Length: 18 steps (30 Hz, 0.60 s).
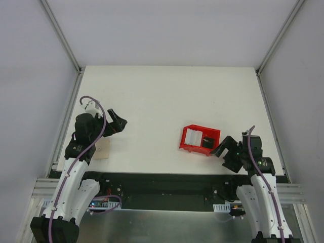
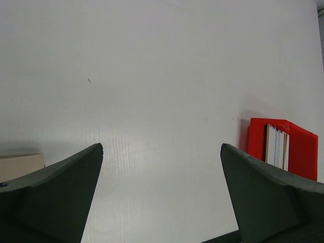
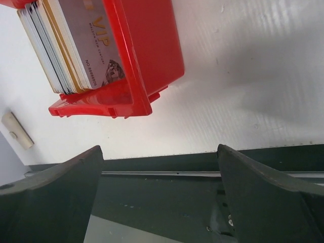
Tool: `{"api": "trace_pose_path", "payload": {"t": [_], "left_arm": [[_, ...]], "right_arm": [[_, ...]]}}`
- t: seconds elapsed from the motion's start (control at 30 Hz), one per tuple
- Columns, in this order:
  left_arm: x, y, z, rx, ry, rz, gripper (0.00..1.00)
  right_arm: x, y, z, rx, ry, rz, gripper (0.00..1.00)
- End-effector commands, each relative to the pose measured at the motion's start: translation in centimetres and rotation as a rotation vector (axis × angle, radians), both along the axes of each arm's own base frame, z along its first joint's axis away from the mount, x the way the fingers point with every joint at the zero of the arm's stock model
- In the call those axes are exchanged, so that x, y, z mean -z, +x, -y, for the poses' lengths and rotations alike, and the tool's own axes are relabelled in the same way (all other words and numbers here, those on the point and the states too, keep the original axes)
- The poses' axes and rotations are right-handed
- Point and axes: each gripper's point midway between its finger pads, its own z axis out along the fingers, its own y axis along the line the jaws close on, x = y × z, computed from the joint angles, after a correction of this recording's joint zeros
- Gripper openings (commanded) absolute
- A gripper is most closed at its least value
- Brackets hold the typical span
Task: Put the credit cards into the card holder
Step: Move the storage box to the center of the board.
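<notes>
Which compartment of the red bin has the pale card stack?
The red bin's compartment farther from the right gripper: whitish credit cards stand on edge there. The nearer compartment holds something black.

The white table [image 1: 167, 96] is a matte, faintly ribbed sheet, with grey walls at its far, left and right edges. Two things lie directly on it. A red bin [image 1: 195, 148] sits at 4 o'clock from the table's middle, close to the near edge and turned slightly askew. A flat tan card holder [image 1: 103, 148] lies at 8 o'clock, near the near-left corner, well apart from the bin. A small dark speck [image 2: 89, 80] marks the bare surface.
</notes>
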Motion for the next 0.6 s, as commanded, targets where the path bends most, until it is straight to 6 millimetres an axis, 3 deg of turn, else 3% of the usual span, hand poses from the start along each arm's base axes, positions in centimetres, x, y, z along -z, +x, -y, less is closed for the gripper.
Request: {"api": "trace_pose_path", "payload": {"t": [0.0,0.23,0.57], "left_arm": [[-0.7,-0.4,0.8,0.059,-0.001,0.022,0.99],[1.0,-0.5,0.6,0.030,-0.010,-0.027,0.99],[1.6,-1.1,0.7,0.031,-0.023,-0.051,0.99]], "right_arm": [[-0.7,1.9,-1.4,-0.008,0.087,0.030,0.96],[-0.6,3.7,-2.0,-0.022,0.116,0.031,0.96],[-0.8,6.2,-3.1,0.003,0.172,0.038,0.96]]}}
